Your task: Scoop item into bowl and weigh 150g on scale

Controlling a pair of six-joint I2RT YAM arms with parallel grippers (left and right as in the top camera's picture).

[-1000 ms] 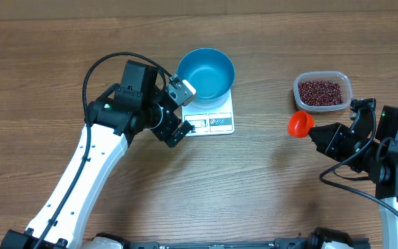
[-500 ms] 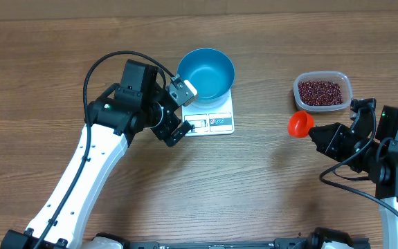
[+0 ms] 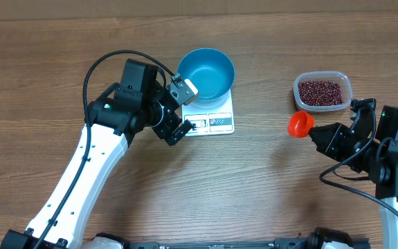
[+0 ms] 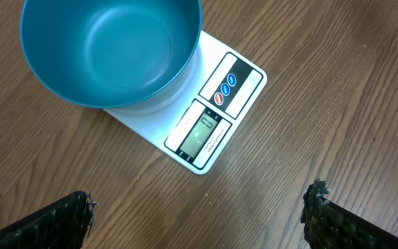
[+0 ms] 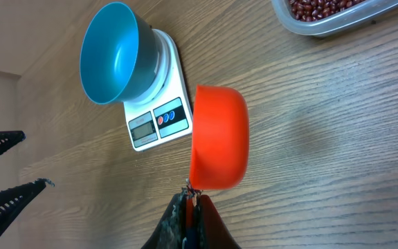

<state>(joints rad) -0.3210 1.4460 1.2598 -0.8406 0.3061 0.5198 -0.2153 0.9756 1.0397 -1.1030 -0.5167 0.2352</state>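
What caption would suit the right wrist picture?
Right gripper holds an orange scoop, empty blue bowl sitting on the white scale.

Left claw open, right claw closed; both arms high over the table.
Left arm rises from the near-left edge, elbow bent; left claw has its jaws spread wide with nothing between them. Right arm sits at the near-right, wrist pointing left; right claw is pinched on a red scoop handle.
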